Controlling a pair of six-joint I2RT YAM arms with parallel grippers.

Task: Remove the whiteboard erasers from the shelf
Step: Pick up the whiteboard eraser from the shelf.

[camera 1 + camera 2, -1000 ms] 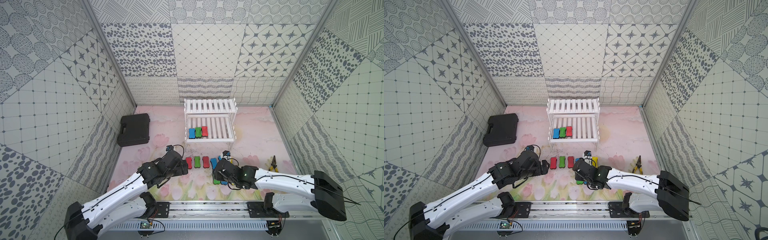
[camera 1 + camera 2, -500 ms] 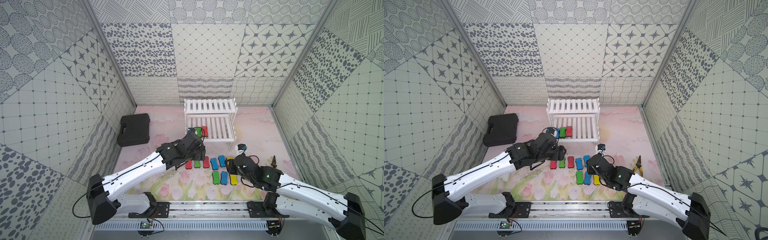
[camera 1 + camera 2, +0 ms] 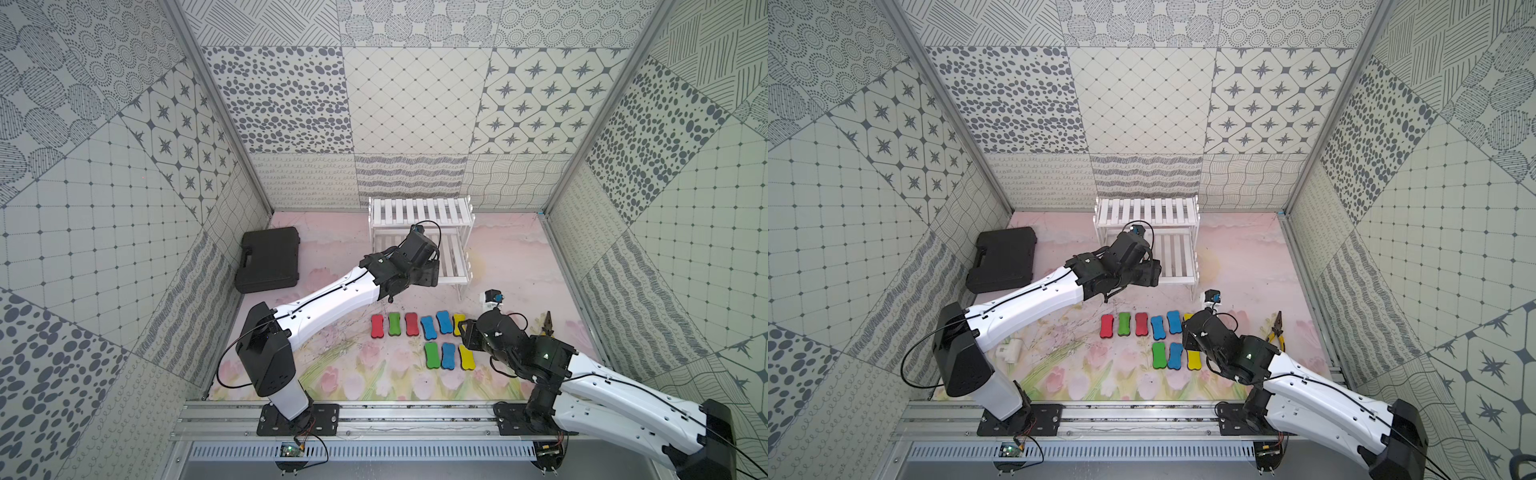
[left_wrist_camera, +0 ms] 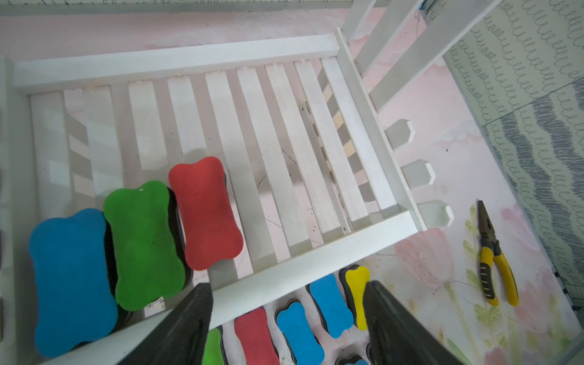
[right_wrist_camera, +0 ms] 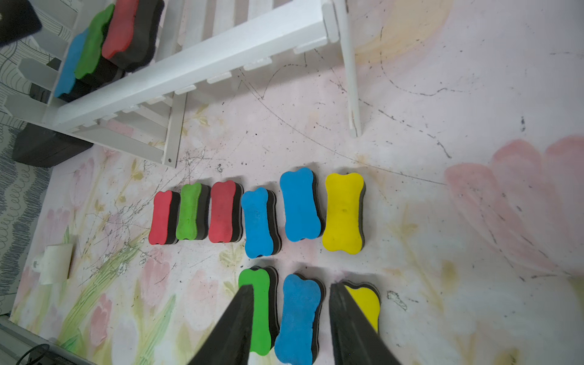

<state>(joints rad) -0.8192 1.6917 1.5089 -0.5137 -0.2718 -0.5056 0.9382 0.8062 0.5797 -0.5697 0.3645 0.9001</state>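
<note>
Three whiteboard erasers (image 4: 143,243) sit on the shelf (image 4: 316,249); nine lie on the mat (image 5: 442,94).
The blue, green and red trio lie close side by side at the left end of the lower tier, with the left gripper (image 4: 286,286) released, jaws wide and empty, over its front rail. The right gripper (image 5: 292,286), released and empty, hovers over the near row of three (image 5: 297,316); the far row of six (image 5: 259,218) lies between it and the shelf.

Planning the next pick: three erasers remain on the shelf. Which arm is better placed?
Left, I'd say. The left gripper is open at the shelf, close to the red eraser on its lower tier. The right gripper is over a blue eraser lying on the mat.
</note>
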